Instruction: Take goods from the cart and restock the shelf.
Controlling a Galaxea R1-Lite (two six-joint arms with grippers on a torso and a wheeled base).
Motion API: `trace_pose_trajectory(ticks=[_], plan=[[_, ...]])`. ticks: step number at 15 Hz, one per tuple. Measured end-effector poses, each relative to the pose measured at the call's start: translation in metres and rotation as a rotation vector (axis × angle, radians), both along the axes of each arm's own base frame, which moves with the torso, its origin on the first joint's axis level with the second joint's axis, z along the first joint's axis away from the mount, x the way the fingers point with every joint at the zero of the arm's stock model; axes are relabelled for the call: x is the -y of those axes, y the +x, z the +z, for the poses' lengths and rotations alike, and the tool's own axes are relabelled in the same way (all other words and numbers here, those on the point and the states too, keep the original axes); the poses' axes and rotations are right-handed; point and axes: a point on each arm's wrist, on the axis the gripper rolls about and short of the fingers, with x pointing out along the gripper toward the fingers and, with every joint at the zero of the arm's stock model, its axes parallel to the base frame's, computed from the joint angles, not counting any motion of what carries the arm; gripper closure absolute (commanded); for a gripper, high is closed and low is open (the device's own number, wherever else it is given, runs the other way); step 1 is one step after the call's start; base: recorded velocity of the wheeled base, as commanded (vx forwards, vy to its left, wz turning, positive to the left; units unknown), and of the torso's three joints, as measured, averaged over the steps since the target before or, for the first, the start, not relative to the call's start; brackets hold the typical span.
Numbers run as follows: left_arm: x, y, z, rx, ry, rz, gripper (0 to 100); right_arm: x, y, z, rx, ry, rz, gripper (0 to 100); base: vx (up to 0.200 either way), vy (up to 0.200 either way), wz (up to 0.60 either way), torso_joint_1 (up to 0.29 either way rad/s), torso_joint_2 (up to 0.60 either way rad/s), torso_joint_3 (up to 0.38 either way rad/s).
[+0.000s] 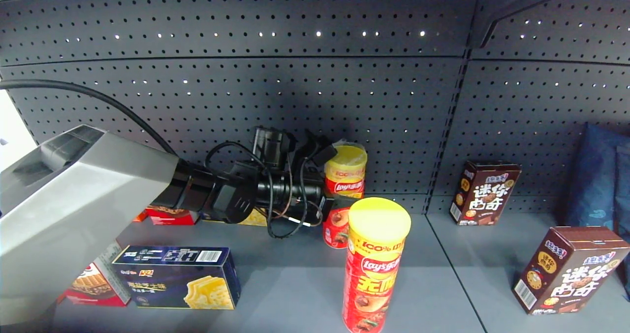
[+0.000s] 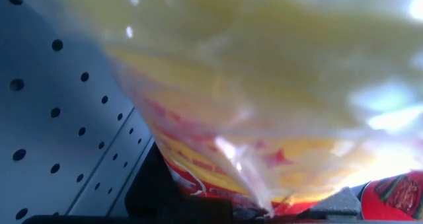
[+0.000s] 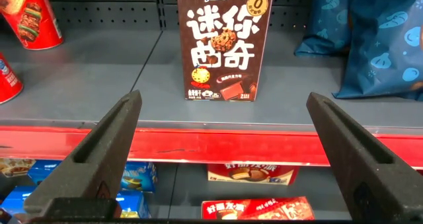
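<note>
A red chip can with a yellow lid (image 1: 345, 171) stands at the back of the grey shelf (image 1: 295, 274), close to the pegboard wall (image 1: 295, 102). My left gripper (image 1: 333, 179) reaches in from the left and is shut on this can, one finger over its upper part and one lower down. In the left wrist view the can (image 2: 264, 85) sits right against the camera, with the pegboard (image 2: 53, 118) beside it. A second, matching chip can (image 1: 376, 264) stands free nearer the front. My right gripper (image 3: 228, 164) is open in front of the shelf's red edge strip (image 3: 198, 141), facing a brown cookie box (image 3: 223, 42).
A blue cracker box (image 1: 177, 276) lies at the front left, with red boxes behind it. Two brown cookie boxes (image 1: 485, 193) (image 1: 571, 269) and blue bags (image 1: 600, 175) fill the right bay. Bare shelf lies between the cans and the divider. More boxes (image 3: 251, 174) sit on the lower shelf.
</note>
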Motion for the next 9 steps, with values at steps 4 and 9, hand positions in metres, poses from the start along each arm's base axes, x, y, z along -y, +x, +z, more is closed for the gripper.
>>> trace_pose_trajectory(ticks=[4, 9], plan=[[0.0003, -0.0003, -0.0002, -0.004, 0.001, -0.001, 0, 0.0, 0.0, 0.0, 0.0, 0.0, 0.0, 0, 0.0, 0.0, 0.0, 0.0, 0.0, 0.0], [-0.0008, 0.0004, -0.0003, -0.012, -0.001, 0.005, 0, 0.0, 0.0, 0.0, 0.0, 0.0, 0.0, 0, 0.0, 0.0, 0.0, 0.0, 0.0, 0.0]])
